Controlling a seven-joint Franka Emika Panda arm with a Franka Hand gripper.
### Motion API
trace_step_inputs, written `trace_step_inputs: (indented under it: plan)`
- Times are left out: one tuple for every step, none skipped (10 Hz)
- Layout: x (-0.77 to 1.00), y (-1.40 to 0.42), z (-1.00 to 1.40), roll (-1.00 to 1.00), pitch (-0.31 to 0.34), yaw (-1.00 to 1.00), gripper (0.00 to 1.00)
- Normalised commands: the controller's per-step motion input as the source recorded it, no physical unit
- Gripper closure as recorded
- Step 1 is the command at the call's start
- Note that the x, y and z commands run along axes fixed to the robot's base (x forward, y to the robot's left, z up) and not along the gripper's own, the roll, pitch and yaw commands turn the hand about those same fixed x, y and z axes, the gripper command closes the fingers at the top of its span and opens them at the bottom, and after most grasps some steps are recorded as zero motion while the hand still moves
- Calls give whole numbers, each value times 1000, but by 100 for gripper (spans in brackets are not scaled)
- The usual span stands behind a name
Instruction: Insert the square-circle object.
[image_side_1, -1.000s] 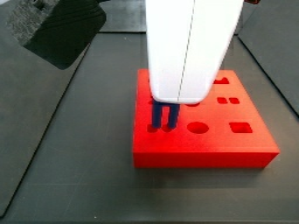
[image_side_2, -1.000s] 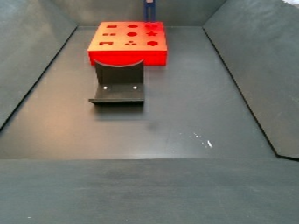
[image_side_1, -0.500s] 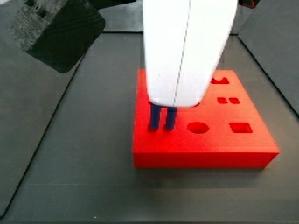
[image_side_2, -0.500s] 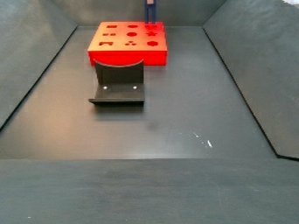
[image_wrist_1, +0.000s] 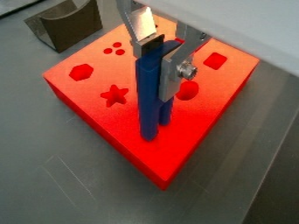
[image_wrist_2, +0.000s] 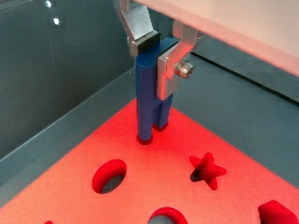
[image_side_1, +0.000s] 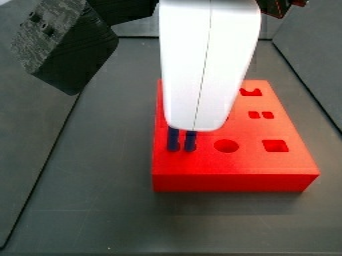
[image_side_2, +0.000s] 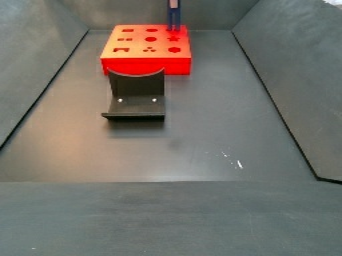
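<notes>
Gripper (image_wrist_1: 162, 54) points straight down over the red block (image_wrist_1: 82, 90), silver fingers (image_wrist_2: 139, 26) clamped on the top of the square-circle object (image_wrist_1: 153, 92); peg upright, lower end in the block's top face near its edge; wrist views show the star cutout (image_wrist_1: 114, 95); a side view shows the arm's white body (image_side_1: 207, 65) hiding the grip; dark grey holder (image_side_2: 135, 100) just in front of the block, on the dark floor (image_side_2: 201, 150).
</notes>
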Motion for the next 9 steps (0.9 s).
trace_step_inputs:
  plan:
    - [211,0,-174,-9,0,134,100]
    - [154,0,-177,0,0,151,100]
    - [160,0,-163,0,0,131,100]
    - [0,0,-211,0,-13,71,100]
    - [0,0,-257,0,-37,57,100]
    - [-83,0,-389,0,-34,0,100]
    - [-100,0,-374,0,-36,0,100]
    - [0,0,-354,0,-30,23,100]
    - [0,0,-371,0,-13,29,100]
